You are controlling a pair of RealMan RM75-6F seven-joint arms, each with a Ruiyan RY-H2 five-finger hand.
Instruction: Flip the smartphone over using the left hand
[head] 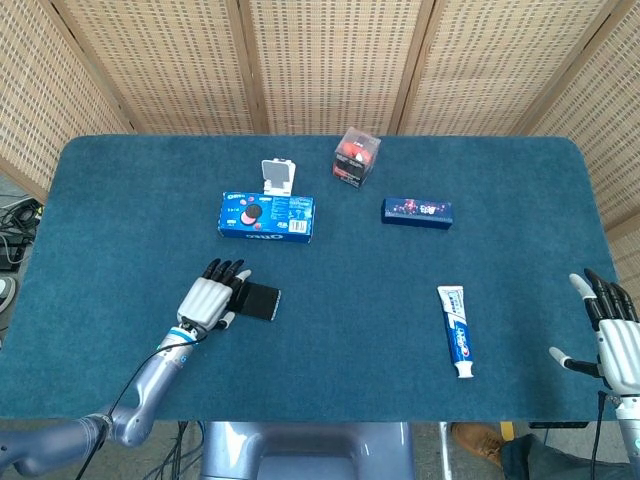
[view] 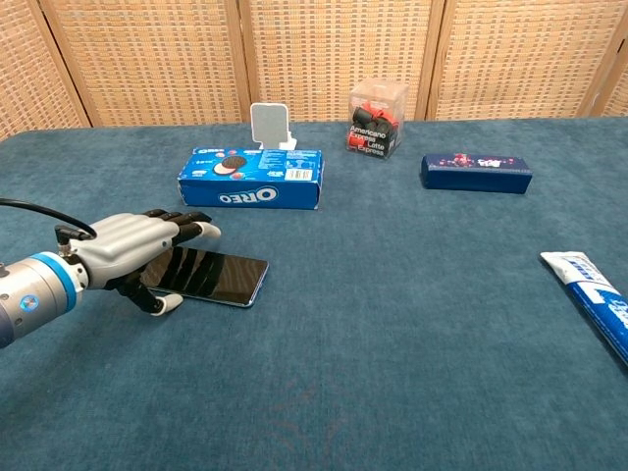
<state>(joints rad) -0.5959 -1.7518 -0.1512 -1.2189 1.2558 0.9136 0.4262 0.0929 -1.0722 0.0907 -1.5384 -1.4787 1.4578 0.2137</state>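
The smartphone (head: 258,301) (view: 218,278) lies flat on the blue table, dark glossy face up, left of centre. My left hand (head: 211,297) (view: 132,252) hovers over the phone's left end with fingers stretched out and spread, covering that end; the thumb (view: 162,302) hangs below near the phone's front edge. Whether the fingers touch the phone I cannot tell. My right hand (head: 612,331) stays at the table's right front edge, fingers spread and holding nothing; the chest view does not show it.
An Oreo box (head: 267,216) (view: 251,179) lies behind the phone, with a small white stand (head: 279,176) (view: 270,125) behind it. A clear box (head: 356,157) (view: 377,118) and a dark blue box (head: 417,212) (view: 477,173) sit further back. A toothpaste tube (head: 457,329) (view: 595,300) lies right.
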